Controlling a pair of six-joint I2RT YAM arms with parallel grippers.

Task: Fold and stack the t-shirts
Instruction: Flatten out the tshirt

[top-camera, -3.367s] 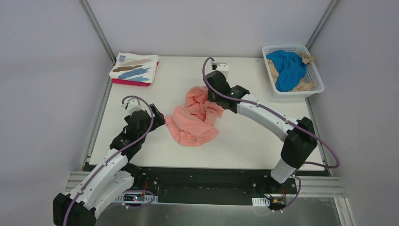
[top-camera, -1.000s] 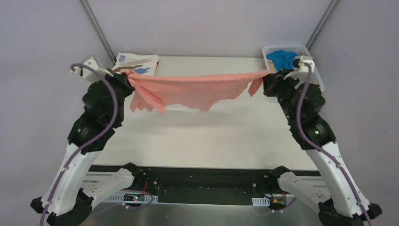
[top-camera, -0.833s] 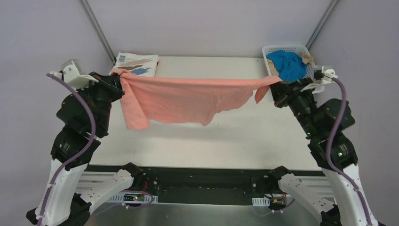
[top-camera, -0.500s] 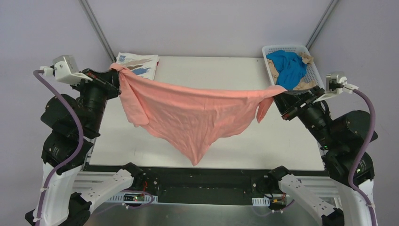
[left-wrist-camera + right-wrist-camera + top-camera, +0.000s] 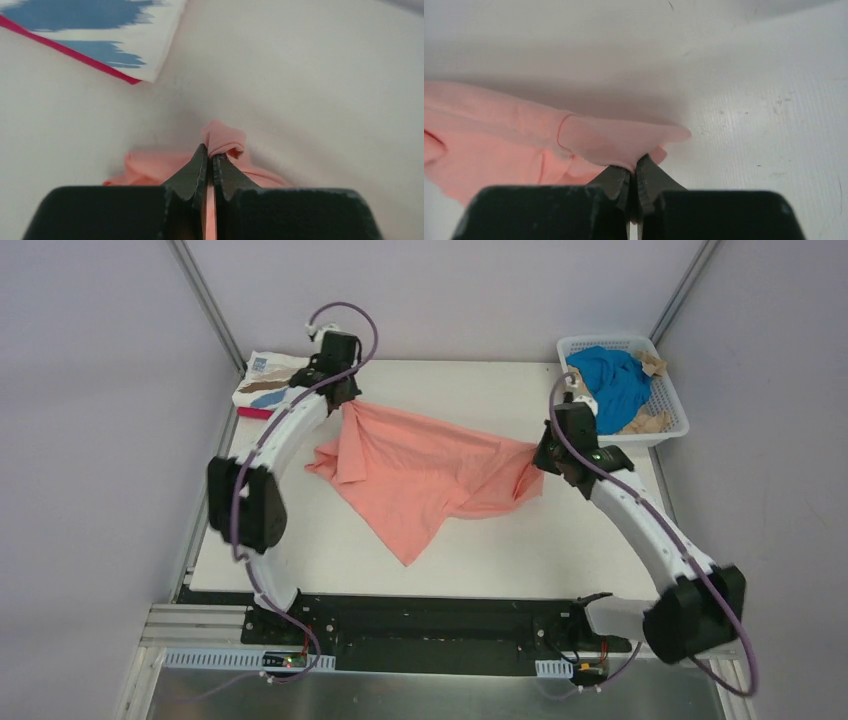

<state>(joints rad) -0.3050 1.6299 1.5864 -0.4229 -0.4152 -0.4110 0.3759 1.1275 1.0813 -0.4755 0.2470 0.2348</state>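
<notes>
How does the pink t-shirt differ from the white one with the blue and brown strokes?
The salmon-pink t-shirt hangs unfolded and rumpled over mid-table; the white brushstroke t-shirt is folded at the far left corner. The left claw and right claw pinch the pink one; the white one is untouched. Only the white one rests on the table.

Table: you have a white tabletop (image 5: 480,540), matte with faint scuffs | Basket: a white plastic lattice basket (image 5: 672,390) stands on its far right corner | Surround: pale grey walls (image 5: 450,290) on three sides, a slanted metal post (image 5: 205,305) at the far left | Near edge: a silver metal plate (image 5: 440,695) runs below the table.
</notes>
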